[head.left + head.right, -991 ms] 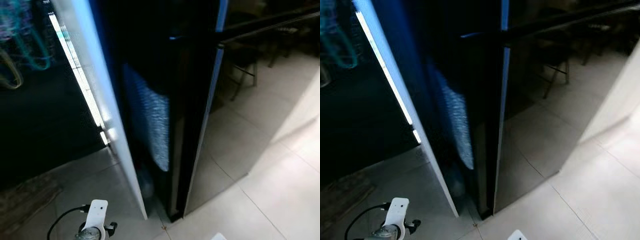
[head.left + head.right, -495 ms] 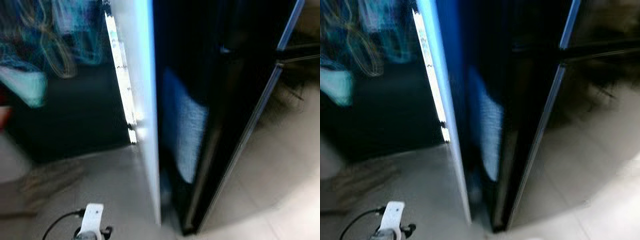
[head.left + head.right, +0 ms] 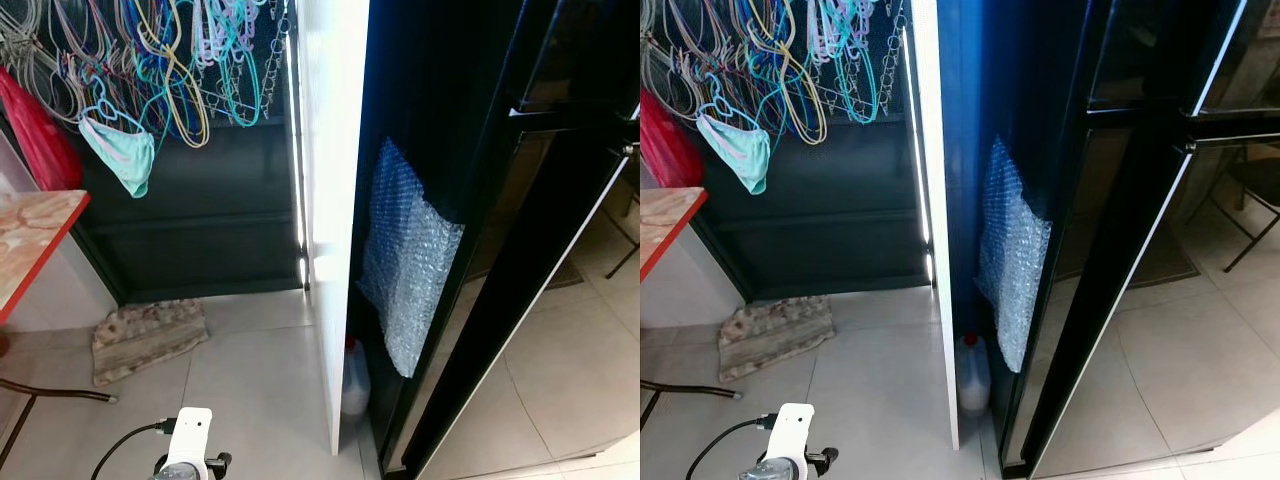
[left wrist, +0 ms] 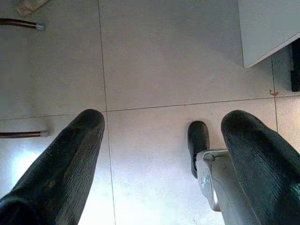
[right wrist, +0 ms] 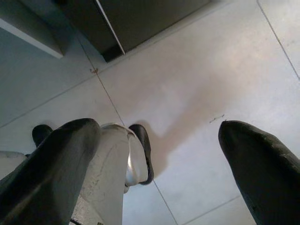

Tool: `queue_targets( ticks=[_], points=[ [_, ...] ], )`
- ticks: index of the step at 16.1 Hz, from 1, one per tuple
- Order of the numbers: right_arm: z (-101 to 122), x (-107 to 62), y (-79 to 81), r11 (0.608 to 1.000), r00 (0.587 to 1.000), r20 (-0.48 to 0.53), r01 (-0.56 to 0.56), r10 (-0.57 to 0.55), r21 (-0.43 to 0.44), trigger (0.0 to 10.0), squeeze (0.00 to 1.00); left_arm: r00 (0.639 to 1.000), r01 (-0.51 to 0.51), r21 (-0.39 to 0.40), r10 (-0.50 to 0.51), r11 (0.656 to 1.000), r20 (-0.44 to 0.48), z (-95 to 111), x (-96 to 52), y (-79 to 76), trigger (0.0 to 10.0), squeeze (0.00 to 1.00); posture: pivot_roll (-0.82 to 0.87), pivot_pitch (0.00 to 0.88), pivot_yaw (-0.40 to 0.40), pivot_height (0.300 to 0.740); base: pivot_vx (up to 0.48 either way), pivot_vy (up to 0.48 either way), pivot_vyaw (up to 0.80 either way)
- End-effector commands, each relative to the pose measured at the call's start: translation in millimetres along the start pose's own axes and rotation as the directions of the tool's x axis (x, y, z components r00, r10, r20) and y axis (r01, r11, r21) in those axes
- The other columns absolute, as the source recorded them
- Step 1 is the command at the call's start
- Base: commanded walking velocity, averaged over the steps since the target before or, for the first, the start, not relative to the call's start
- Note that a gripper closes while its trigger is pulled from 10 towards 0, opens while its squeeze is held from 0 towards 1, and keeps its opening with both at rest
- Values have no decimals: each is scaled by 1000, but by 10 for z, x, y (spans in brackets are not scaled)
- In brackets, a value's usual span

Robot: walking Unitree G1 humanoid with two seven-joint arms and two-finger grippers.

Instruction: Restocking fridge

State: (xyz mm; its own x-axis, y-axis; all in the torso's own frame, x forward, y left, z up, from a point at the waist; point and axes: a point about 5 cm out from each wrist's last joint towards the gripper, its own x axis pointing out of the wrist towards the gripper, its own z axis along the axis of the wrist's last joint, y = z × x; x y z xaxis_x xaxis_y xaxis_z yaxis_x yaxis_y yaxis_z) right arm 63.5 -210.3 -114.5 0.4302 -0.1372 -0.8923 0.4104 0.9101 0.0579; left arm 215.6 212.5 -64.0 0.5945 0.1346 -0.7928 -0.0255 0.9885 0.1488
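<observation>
A tall black glossy fridge (image 3: 560,200) stands at the right, its doors closed. A sheet of bubble wrap (image 3: 405,265) hangs on its dark side. My left gripper (image 4: 164,154) hangs low and points down at the tiled floor, open and empty. Its white wrist (image 3: 190,445) shows at the bottom of the head view. My right gripper (image 5: 159,159) also hangs over the floor tiles, open with nothing between its fingers. No item to stock can be seen.
A white upright panel (image 3: 330,200) stands close beside the fridge, with a plastic jug (image 3: 973,375) on the floor between them. Hangers (image 3: 170,60) crowd the back left. A red-edged table (image 3: 30,235), a folded mat (image 3: 148,335) and a folding chair (image 3: 1255,200) border the floor.
The camera has swung left and steadied, so the blur is gone. The hangers, table and mat have come into view. Both arms still hang low.
</observation>
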Motion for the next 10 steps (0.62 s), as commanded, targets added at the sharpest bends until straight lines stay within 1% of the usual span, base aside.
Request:
queue_targets(
  ticks=[1,2,4,10],
  points=[
    [-19,15,39,1000,998,-53,-16,15,-21,10000,0,1000,5,-12,-5,1000,-12,-27,-2,4,10000,0,8,0,10,740,0,0,0],
    [36,29,64,996,999,-35,-39,36,-80,10000,0,1000,6,-15,-6,1000,-10,-25,-2,1,10000,0,12,0,6,740,0,0,800],
    [24,24,57,996,999,-36,-44,41,-80,10000,0,1000,4,-22,-5,1000,-6,-9,0,-4,10000,0,16,0,0,740,0,0,800],
    [36,31,66,992,997,-53,-59,53,-115,10000,0,1000,3,-34,-3,999,-4,9,2,-2,10000,0,23,0,-2,740,0,0,800]
  ],
)
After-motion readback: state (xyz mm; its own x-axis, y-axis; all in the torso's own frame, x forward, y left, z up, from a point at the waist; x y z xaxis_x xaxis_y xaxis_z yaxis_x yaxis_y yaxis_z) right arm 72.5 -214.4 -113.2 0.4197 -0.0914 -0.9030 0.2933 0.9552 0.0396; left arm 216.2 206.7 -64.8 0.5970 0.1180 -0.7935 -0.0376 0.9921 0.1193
